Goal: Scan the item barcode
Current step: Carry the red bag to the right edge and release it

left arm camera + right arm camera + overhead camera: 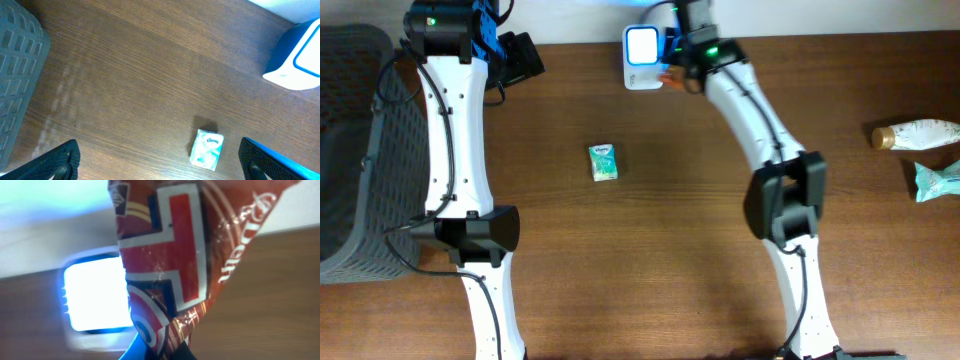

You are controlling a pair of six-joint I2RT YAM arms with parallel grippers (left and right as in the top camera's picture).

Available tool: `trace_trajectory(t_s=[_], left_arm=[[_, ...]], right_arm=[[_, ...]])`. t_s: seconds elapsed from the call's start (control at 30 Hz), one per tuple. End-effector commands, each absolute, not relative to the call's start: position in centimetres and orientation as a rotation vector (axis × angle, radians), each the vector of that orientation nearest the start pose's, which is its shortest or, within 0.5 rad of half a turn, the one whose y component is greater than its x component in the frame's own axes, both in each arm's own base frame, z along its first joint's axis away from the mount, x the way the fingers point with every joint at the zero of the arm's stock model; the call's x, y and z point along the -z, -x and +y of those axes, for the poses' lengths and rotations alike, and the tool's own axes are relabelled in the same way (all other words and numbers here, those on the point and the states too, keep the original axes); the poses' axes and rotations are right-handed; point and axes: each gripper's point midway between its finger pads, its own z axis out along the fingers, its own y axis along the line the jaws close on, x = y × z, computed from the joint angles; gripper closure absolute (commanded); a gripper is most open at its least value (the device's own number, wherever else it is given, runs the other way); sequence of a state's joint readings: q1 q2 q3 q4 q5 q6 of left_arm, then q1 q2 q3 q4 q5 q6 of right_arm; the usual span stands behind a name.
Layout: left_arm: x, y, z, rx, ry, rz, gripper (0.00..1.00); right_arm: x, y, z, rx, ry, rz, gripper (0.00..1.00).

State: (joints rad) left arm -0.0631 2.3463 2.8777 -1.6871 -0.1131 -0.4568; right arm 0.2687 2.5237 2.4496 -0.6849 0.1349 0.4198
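At the scanner on the worktop, our right hand is clamped on the red wrapper mid-scan, left hand wide apart and idle; next we likely need the barcode turned squarely to the scanner.

Pretty plain setup here: a dark brown wood-grain tabletop fills nearly the whole overhead view. Along its far edge runs a pale off-white wall. A dark grey plastic lattice basket sits at the left side. Lighting is soft and even, with a faint hazy sheen on the wood in the left wrist view.
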Motion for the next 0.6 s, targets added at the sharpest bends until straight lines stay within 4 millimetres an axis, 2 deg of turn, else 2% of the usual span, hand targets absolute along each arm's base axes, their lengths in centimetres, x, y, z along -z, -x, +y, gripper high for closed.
trace_trajectory(t_s=[0.0,0.1,0.13,0.2,0.27,0.4,0.57], left_arm=[[-25.7,-48.4,-0.9,-0.015,0.563,2.643,0.01],[-25.7,-48.4,-0.9,-0.015,0.563,2.643,0.01],[-25.7,-48.4,-0.9,-0.015,0.563,2.643,0.01],[-25.7,-48.4,-0.9,-0.015,0.563,2.643,0.01],[-25.7,-48.4,-0.9,-0.015,0.563,2.643,0.01],[-25.7,-48.4,-0.9,-0.015,0.563,2.643,0.01],[-25.7,-48.4,-0.9,-0.015,0.563,2.643,0.01]], right_arm=[[-23.1,-61.1,0.1,0.265,-0.611,2.148,0.96],[-23.1,-56.2,-9.6,0.570,-0.885,2.117,0.96],[-22.7,-55.0,-11.7,0.619,-0.937,2.128,0.96],[-20.6,-51.4,-17.3,0.692,-1.127,2.175,0.96],[-18.4,-48.5,-20.9,0.667,-1.343,2.183,0.96],[-14.7,-44.8,-25.4,0.537,-1.611,2.218,0.96],[-11.6,-41.7,-29.7,0.500,-1.776,2.191,0.96]])
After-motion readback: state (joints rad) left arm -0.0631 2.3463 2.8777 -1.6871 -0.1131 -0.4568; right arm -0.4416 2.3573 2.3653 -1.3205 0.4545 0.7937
